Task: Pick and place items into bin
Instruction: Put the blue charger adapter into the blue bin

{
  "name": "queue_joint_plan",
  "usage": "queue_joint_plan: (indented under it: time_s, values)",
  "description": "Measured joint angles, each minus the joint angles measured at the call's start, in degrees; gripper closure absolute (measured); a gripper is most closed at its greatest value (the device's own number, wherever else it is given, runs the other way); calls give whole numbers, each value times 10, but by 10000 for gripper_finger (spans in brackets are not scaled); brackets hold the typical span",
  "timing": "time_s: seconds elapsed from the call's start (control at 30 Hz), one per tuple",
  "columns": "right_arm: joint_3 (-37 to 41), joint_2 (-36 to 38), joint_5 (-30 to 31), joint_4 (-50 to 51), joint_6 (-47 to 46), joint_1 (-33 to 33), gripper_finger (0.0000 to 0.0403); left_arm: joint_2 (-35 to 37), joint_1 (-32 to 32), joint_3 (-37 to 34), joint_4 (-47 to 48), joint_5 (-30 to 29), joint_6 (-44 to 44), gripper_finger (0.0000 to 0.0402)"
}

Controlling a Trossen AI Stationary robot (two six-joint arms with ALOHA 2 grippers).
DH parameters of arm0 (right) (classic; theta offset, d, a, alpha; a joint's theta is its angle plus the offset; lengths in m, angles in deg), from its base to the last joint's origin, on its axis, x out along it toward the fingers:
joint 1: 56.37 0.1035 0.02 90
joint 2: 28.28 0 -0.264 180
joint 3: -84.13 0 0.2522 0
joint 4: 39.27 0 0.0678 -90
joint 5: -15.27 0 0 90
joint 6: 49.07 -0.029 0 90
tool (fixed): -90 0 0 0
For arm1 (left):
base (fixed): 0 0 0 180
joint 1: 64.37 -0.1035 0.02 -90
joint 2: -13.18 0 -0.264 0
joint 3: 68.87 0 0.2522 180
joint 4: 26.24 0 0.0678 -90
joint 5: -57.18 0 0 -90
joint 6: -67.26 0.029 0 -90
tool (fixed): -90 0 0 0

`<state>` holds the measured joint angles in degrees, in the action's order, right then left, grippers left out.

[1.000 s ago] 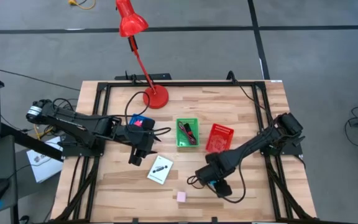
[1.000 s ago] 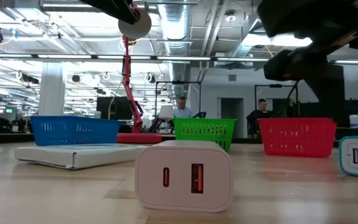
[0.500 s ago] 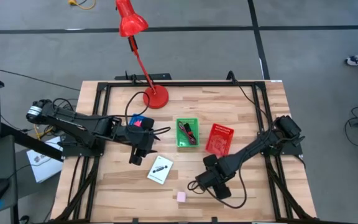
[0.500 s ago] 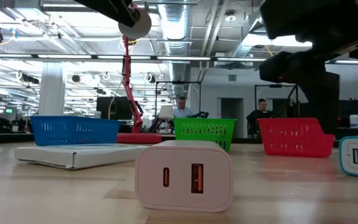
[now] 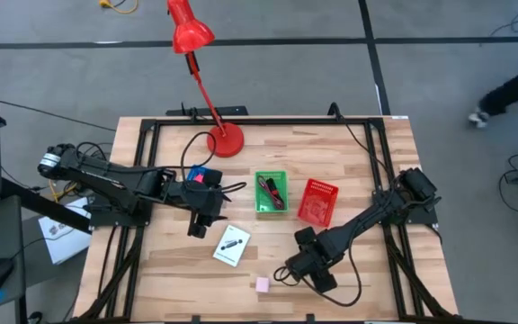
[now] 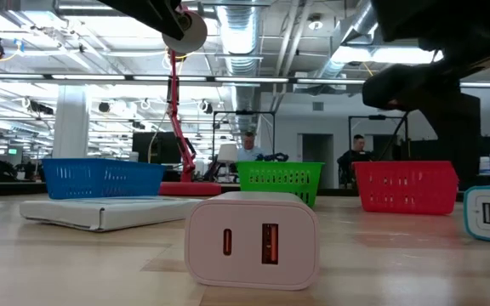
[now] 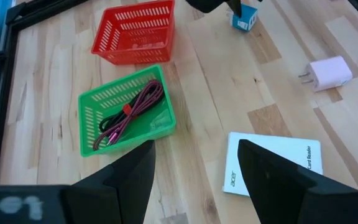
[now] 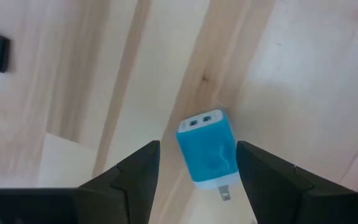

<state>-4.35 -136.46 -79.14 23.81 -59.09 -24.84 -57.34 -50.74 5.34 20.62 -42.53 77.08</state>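
Hovering right tool (image 8: 191, 180) spread open over blue charger (image 8: 205, 148) lying on counter (image 5: 367, 171); best lowered straight, fingers straddling both sides before closing. Pink charger (image 5: 262, 284) at nine o'clock, near. Farther, toward twelve: red bin (image 5: 317, 200), green bin (image 5: 271, 193) holding cable (image 7: 132, 108). Left tool (image 7: 194, 180) open, idle.

you have two dark, jointed arms, left arm (image 5: 115, 184) with a pale round fitting at its shoulder end, right arm (image 5: 367, 220) trailing black cable, both ending in matte black wedge-shaped fingers (image 7: 272, 174).
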Motion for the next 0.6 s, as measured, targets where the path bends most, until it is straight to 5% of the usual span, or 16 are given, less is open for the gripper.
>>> queue_joint_plan:
  time_s: [0.6]
  values:
    - [46,1,13,-41,-5,0,198,0,0,0,0,0,0,182]
